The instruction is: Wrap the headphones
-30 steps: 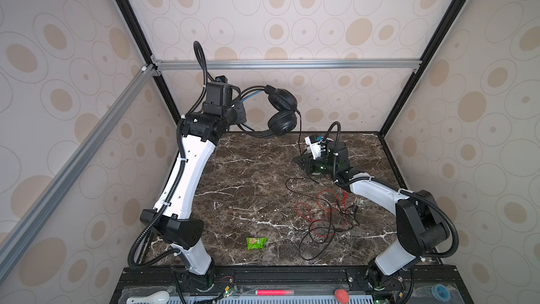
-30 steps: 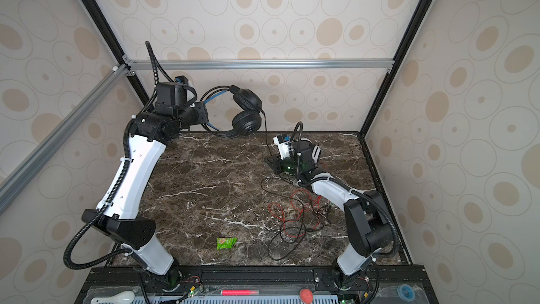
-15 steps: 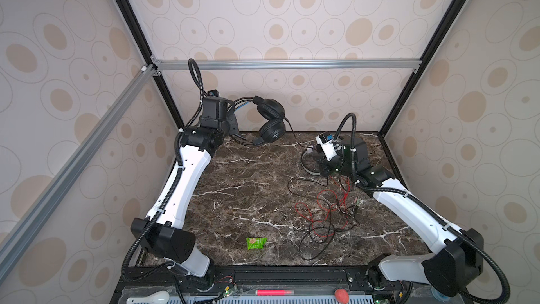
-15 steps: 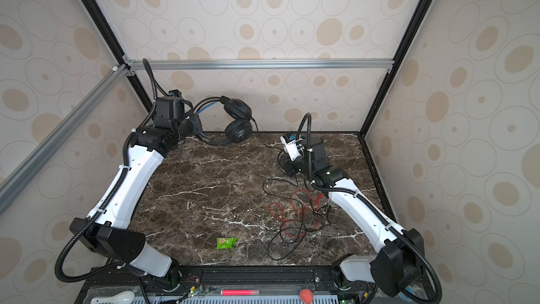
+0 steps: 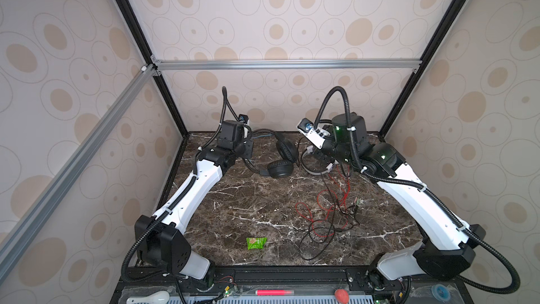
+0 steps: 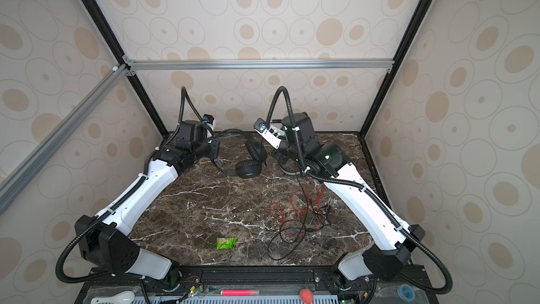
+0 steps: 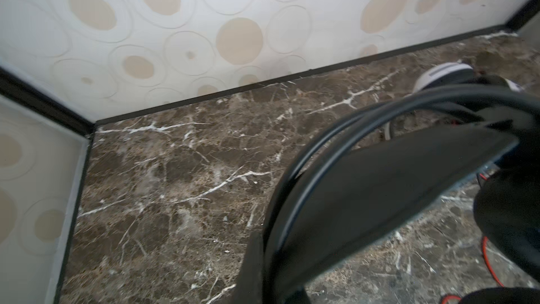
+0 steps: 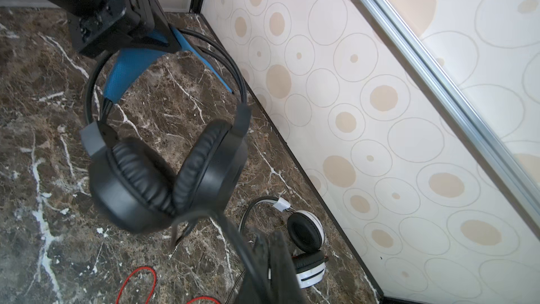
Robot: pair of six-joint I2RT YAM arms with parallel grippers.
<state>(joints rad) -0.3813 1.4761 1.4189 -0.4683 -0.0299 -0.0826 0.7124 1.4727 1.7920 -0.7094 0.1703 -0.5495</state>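
Note:
The black headphones (image 5: 280, 168) (image 6: 248, 168) hang low at the back of the marble table (image 5: 233, 214), with the lower cup at the tabletop. My left gripper (image 5: 247, 153) (image 7: 274, 258) is shut on their blue-lined headband (image 8: 131, 65). The white headphones (image 5: 306, 160) (image 8: 306, 235) lie at the back beside the wall, partly under my right gripper (image 5: 324, 160) (image 8: 271, 258). That gripper is shut on the thin black cable (image 8: 230, 229) that comes from the black headphones. The red cable (image 5: 321, 200) and more black cable lie tangled on the table below it.
A green wrapper (image 5: 256, 242) (image 6: 226, 242) lies near the table's front middle. The back wall (image 8: 350, 112) stands close behind both headsets, and the left wall (image 7: 35, 200) is near my left gripper. The cable tangle (image 6: 295, 223) covers the right middle.
My left arm has brought the black headphones down from high in the air to the tabletop at the back. The right arm has re-posed, its gripper staying over the white headphones.

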